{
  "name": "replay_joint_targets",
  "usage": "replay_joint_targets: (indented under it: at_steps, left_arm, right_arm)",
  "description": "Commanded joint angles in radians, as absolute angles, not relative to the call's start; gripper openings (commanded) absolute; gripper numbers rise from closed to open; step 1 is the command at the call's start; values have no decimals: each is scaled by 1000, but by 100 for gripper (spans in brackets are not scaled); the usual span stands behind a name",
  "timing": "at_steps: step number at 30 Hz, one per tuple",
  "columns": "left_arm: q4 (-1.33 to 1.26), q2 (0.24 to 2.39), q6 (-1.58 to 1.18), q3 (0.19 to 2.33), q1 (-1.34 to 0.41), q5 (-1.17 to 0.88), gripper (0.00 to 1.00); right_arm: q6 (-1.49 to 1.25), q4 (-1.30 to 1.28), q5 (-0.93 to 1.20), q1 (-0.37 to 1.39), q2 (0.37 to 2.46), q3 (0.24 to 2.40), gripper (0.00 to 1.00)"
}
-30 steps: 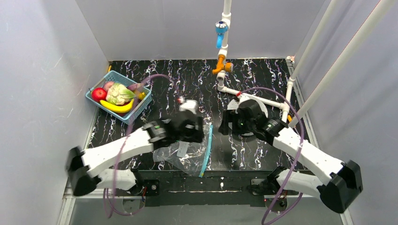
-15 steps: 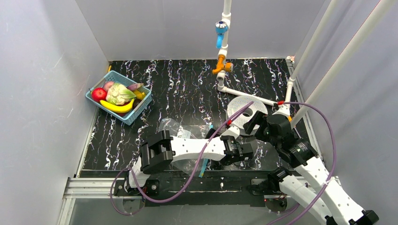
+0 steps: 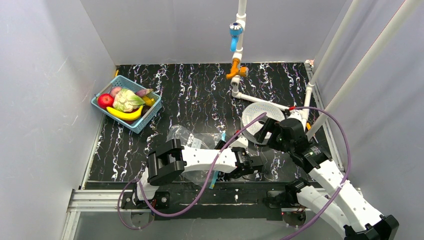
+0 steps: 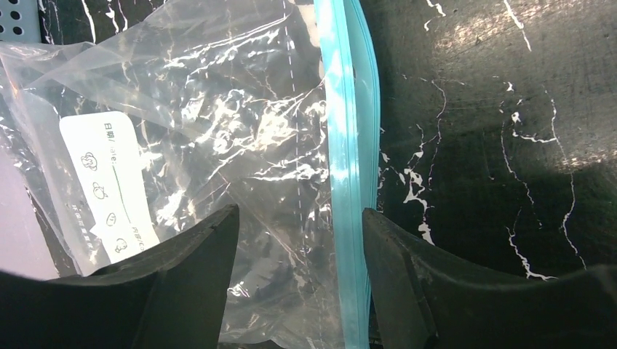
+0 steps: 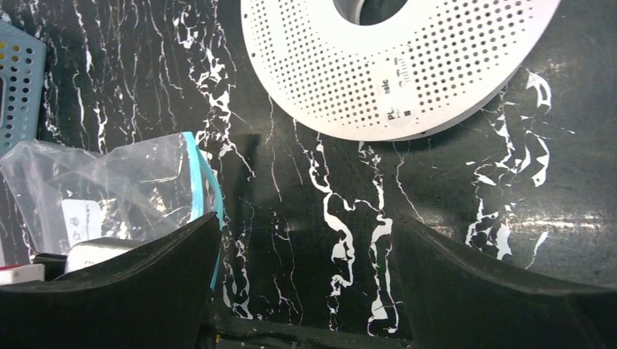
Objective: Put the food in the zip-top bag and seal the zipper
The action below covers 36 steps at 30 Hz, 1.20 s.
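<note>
The left wrist view shows the left tool [image 4: 300, 214] spread, the zipper [image 4: 349, 145] between its fingers unpinched, and the zip-top bag [image 4: 218, 109] lying flat on the table [image 4: 495, 145], near centre. The top view alone shows the food [image 3: 125, 102] heaped in the blue basket [image 3: 149, 118], far left. The right tool [image 5: 305, 222] hangs spread near a white perforated disc [image 5: 407, 65].

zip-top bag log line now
zip-top bag: empty | zipper: inside open left claw | right claw: open, empty | food: in blue basket
</note>
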<state>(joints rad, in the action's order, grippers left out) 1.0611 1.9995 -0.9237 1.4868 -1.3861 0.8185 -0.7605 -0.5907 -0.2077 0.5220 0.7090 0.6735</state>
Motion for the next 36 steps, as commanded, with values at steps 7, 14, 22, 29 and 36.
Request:
replay_joint_targets:
  at_steps: [7,14,22,29,36]
  left_arm:
    - [1048,1994,-917,1460,-1385,867,43]
    - [1042,1961,-920,1426,-1382,873,6]
    - [958,1717,-897,1360,-1380,810,0]
    - [749,1441,-906,1175,-1325,694,0]
    - [610,1180,-952,1013,-1274,670,0]
  right_arm:
    - [-759,-504,-128,509,735,655,92]
    - [-744,-492,-101,507,755,650,92]
    - [-701,-467,-15,502,799,636,92]
    - [-646,-301,282,497,849,642,96]
    - [-642,-188,585,570,1023,781,98]
